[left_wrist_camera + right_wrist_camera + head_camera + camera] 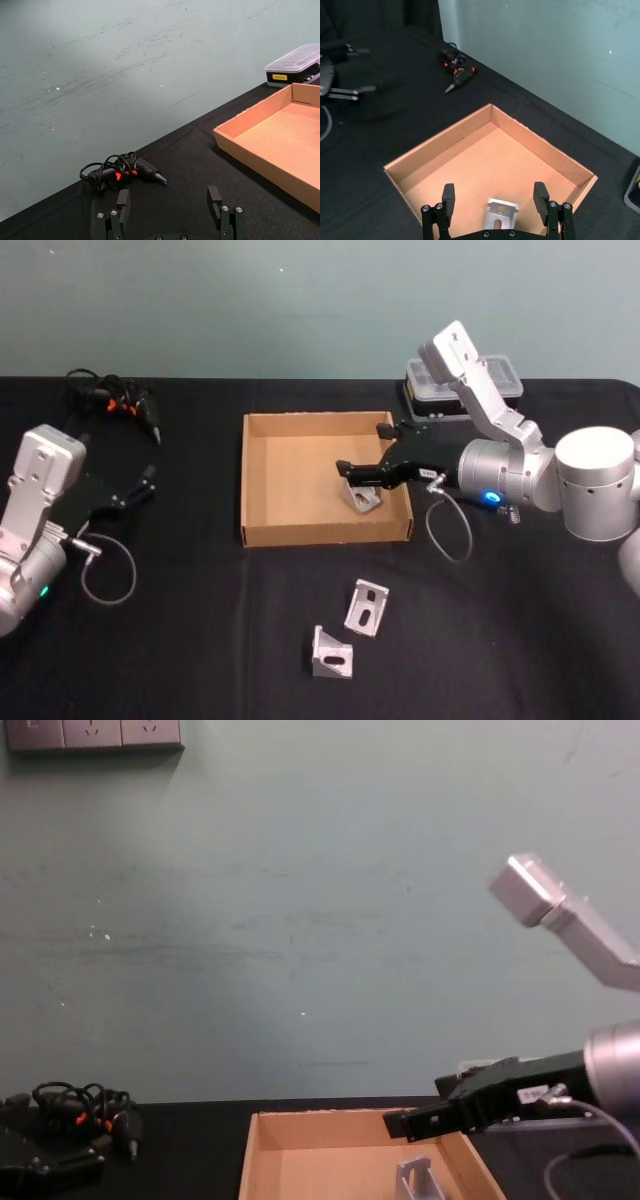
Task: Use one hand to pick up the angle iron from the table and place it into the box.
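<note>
Jaws of the right gripper [494, 192] spread over one angle iron [362, 498] lying in the box [262, 480]; two more irons [366, 606] lie on the near table [200, 640]; left gripper [147, 486] idle, jaws spread.

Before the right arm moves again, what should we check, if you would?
1. The right gripper is open: ok, fingers spread over the box.
2. The first angle iron is released: ok, resting on the box floor, touching neither finger.
3. Way out: ok, chest view shows that gripper above the rim.
4. All placed: not ok, second angle iron and third angle iron lie on the table before the box.
5. The left gripper is clear: ok, open, parked at the table's left.
</note>
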